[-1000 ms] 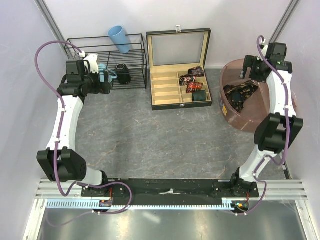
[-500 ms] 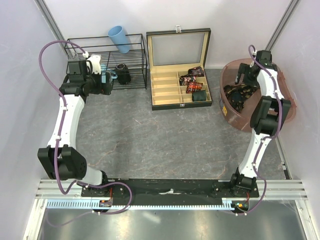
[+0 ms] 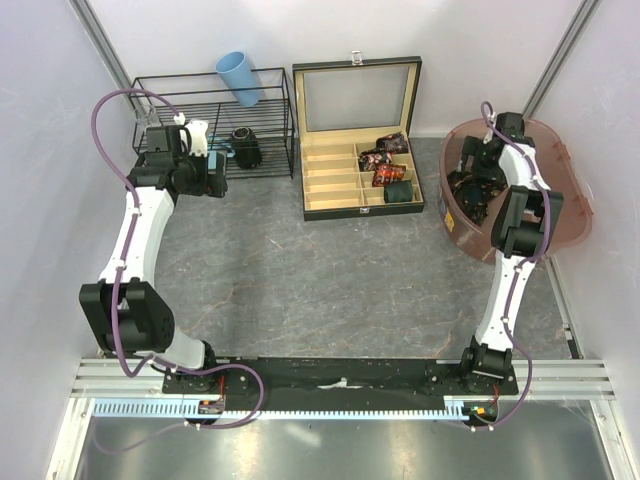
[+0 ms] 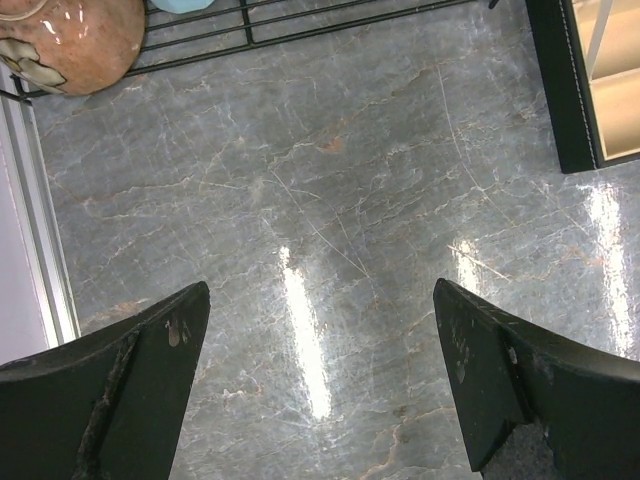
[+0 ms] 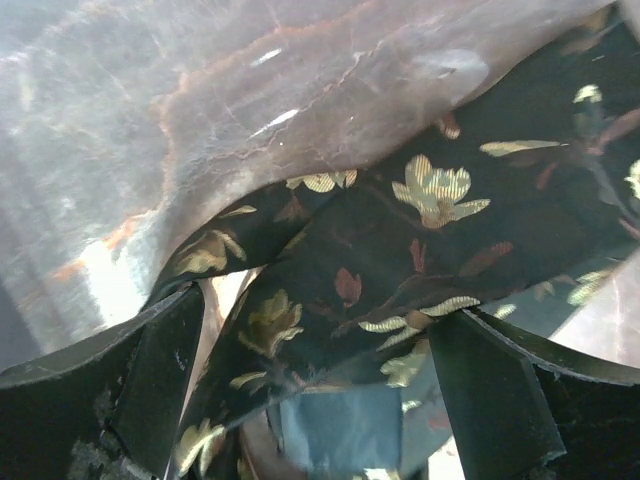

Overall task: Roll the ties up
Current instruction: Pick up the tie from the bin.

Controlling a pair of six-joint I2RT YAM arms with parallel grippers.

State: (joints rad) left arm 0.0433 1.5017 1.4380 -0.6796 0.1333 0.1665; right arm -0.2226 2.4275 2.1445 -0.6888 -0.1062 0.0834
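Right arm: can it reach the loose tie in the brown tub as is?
Likely yes: right gripper is open inside the tub, tie directly between its fingers, nothing covering it.

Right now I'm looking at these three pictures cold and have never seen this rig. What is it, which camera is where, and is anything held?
It is two robot arms bolted side by side at the near edge of a table. The wide picture looks down from above and behind them. The other two come from a camera on each wrist, so the dark wedges at the bottom are that hand's own fingers.

The left hand is open over bare grey table, beside a wire rack. The right hand is open too, down in a brown tub over a loose tie with a leaf print. A wooden box already has rolled ties in it. Nothing is held.
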